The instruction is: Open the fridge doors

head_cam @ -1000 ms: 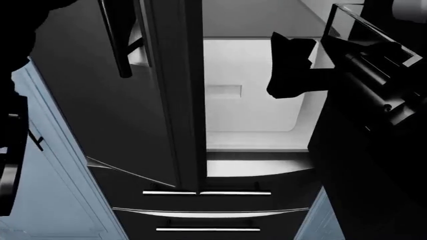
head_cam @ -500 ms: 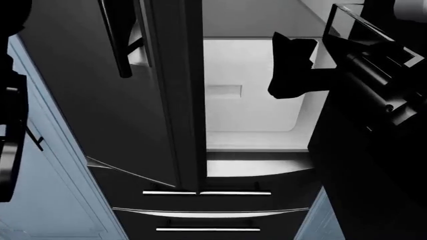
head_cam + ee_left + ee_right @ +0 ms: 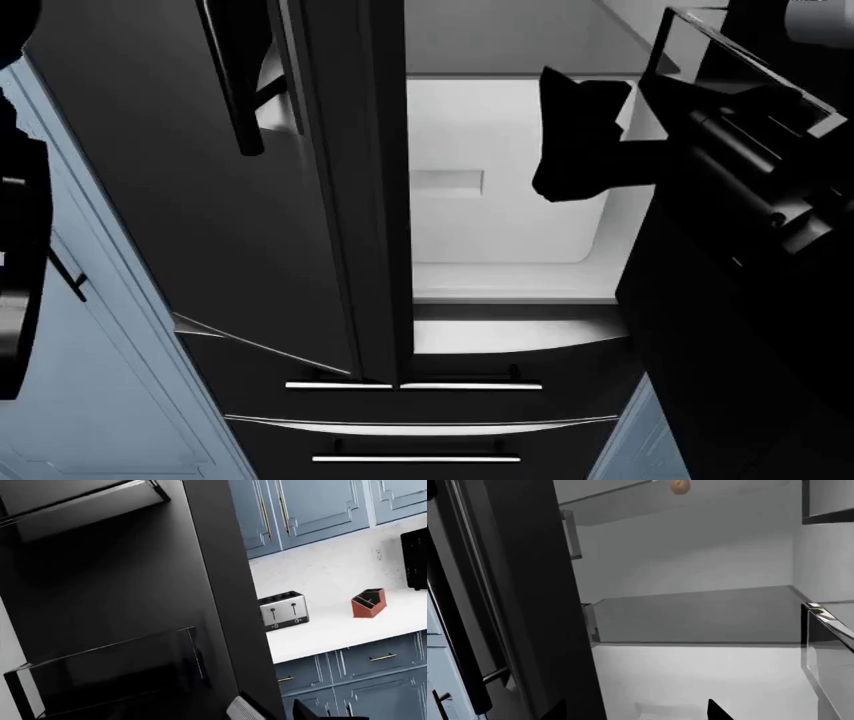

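The left fridge door (image 3: pixel 174 200) stands only slightly ajar, its bar handle (image 3: pixel 240 80) facing me. The right fridge door (image 3: pixel 694 330) is swung wide, with a clear bin (image 3: pixel 707 50) on its inner side. My right gripper (image 3: pixel 581 140) hangs open inside the lit white fridge opening. In the right wrist view its gripper (image 3: pixel 636 711) points past the left door's edge (image 3: pixel 527 605) at a glass shelf (image 3: pixel 694 615). My left gripper (image 3: pixel 273 712) is open beside the edge of a black door (image 3: pixel 133 590) whose inner side carries clear bins. My left arm (image 3: pixel 16 260) is at the far left.
Two black drawers with horizontal silver handles (image 3: pixel 414 385) sit below the opening. A pale blue cabinet (image 3: pixel 94 400) flanks the fridge on the left. The left wrist view shows a toaster (image 3: pixel 283 610), a red holder (image 3: pixel 369 602) and blue cabinets (image 3: pixel 313 505). A small tan object (image 3: pixel 679 486) lies on an upper shelf.
The dark mass of my left arm has drawn back from the upper left of the head view. The right gripper and both doors have barely moved.
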Tool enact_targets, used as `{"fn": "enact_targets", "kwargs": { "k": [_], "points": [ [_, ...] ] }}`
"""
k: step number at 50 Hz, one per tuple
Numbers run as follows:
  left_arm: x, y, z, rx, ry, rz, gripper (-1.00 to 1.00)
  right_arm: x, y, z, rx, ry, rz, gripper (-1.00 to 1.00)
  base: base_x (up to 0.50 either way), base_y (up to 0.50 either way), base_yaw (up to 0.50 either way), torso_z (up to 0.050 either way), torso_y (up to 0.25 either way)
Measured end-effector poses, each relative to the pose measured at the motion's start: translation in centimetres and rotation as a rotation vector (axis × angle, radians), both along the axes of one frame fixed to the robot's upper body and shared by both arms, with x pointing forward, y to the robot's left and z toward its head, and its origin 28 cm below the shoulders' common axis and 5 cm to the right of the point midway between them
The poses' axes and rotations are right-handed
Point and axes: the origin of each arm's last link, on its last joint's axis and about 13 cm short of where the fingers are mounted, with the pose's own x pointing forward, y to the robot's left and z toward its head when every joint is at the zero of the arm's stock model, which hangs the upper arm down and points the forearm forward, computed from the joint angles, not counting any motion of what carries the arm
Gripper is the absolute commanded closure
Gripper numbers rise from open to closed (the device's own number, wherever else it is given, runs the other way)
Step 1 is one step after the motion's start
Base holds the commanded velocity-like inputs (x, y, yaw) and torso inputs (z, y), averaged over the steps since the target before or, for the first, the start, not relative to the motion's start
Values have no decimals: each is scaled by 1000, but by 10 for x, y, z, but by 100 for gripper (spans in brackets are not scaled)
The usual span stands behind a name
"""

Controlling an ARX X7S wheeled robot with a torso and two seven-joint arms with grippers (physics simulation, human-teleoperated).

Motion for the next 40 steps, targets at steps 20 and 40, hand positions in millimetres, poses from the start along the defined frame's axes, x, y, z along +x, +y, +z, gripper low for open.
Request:
{"fn": "enact_targets", "kwargs": {
  "k": [20, 40],
  "points": [
    [39, -20, 25, -67, 89, 39, -100, -1, 0, -1, 15, 15, 11, -100, 0, 0, 0, 0, 0],
    [45, -44, 35, -72, 141, 14, -100, 1, 0, -2, 31, 27, 20, -100, 0, 0, 0, 0, 0]
  ]
}}
